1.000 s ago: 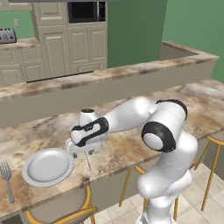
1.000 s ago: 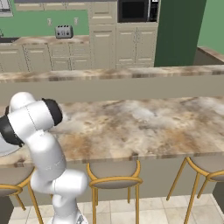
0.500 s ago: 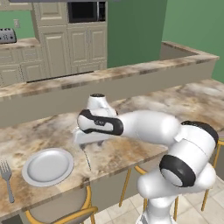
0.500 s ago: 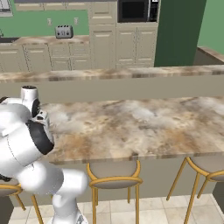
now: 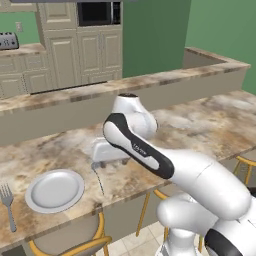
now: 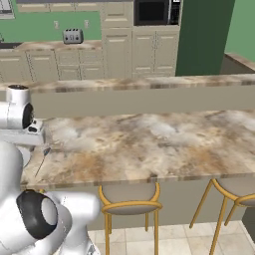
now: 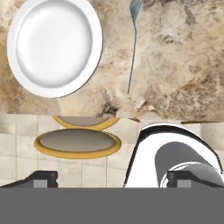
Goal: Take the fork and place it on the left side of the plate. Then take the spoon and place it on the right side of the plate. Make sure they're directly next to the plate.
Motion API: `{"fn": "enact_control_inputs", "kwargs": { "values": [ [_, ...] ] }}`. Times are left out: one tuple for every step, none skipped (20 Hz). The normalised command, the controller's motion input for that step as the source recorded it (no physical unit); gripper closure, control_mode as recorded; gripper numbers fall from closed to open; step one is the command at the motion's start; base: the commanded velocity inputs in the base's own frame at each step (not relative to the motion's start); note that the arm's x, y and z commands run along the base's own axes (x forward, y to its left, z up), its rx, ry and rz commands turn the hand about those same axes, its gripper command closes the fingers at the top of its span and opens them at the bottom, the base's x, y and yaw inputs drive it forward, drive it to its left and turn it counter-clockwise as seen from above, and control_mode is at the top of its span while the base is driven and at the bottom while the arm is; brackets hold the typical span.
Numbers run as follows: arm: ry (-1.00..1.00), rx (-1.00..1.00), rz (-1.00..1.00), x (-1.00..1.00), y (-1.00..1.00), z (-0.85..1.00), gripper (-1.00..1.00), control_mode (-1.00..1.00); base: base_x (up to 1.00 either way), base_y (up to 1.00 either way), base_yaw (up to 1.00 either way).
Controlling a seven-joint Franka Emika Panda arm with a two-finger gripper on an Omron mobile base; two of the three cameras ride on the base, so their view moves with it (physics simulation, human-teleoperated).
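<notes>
Counter (image 5: pixel 210 125) — long marbled brown-and-cream slab running across both base views, raised ledge behind it, cream cabinets and green wall beyond.

Stools — round grey seats in yellow-ringed frames, tucked under the counter's near edge; one (image 6: pixel 128 193) plain in the right base view, another (image 7: pixel 77 141) seen from above in the hand view, just below the plate's edge of the counter.

Plate (image 5: pixel 55 190) — round, pale grey-white, shallow rim; lies flat near the counter's front edge, left of the arm in the left base view. Upper left of the hand view, with nothing on it.

Gripper (image 7: pixel 112 181) — raised above the counter, looking down past its front edge; fingertips (image 7: pixel 43 178) set wide apart at the two bottom corners of the hand view, nothing between them. White hand visible above the counter in the left base view, just right of the plate.

Spoon (image 5: pixel 98 177) — slim, pale bluish-grey; lies flat on the counter just right of the plate, near but apart from the rim, handle pointing toward the counter's front edge. Bowl cut off by the top edge of the hand view.

Fork (image 5: pixel 8 200) — grey, tined end toward the back; flat on the counter left of the plate, a small gap between, handle toward the front edge.
</notes>
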Motion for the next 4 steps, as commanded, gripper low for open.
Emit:
{"fn": "enact_control_inputs", "kwargs": {
  "values": [
    [0.00, 0.02, 0.00, -1.00, 0.00, 0.97, -1.00, -1.00, 0.00, 0.00, 0.00],
    [0.00, 0.01, 0.00, -1.00, 0.00, 0.95, -1.00, -1.00, 0.00, 0.00, 0.00],
    [0.00, 0.01, 0.00, -1.00, 0.00, 0.94, -1.00, -1.00, 0.00, 0.00, 0.00],
    [0.00, 0.00, 0.00, -1.00, 0.00, 0.92, -1.00, -1.00, 0.00, 0.00, 0.00]
  ]
}}
